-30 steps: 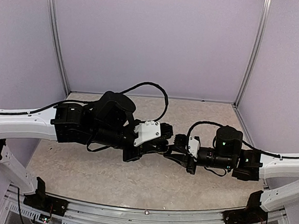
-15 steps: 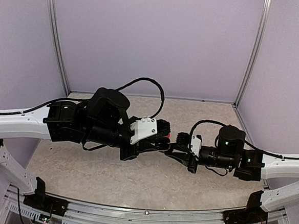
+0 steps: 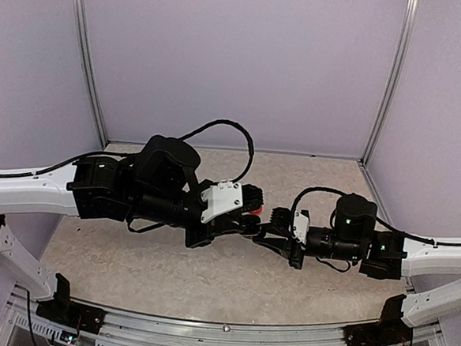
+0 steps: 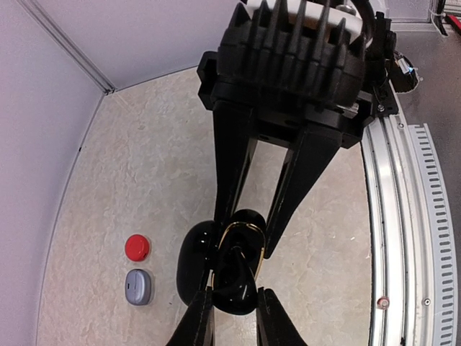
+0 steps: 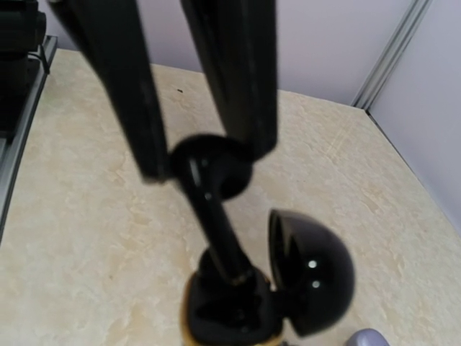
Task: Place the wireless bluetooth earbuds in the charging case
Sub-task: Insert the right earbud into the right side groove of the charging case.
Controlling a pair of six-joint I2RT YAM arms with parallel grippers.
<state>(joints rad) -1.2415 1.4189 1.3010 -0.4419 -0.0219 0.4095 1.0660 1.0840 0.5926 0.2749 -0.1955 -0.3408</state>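
My right gripper is shut on the body of an open black charging case (image 4: 193,263) with a gold rim, held above the table. Its lid (image 5: 313,277) stands open to one side. My left gripper (image 5: 205,162) is shut on the head of a black earbud (image 5: 220,223). The earbud's stem points down into the case's opening (image 5: 230,310), and its tip is at or just inside the rim. In the top view both grippers meet at mid-table, the left gripper (image 3: 247,222) facing the right gripper (image 3: 268,229). The other earbuds are out of view.
A small red case (image 4: 137,247) and a silvery grey case (image 4: 138,286) lie closed side by side on the beige table (image 4: 144,173) near its middle. The red case also shows in the top view (image 3: 255,210). The table's metal front rail (image 4: 392,216) lies in front of the right arm.
The left arm shifted a little to the left about a second ago, uncovering a bit of the red case between the arms. They have barely moved in the last half second.
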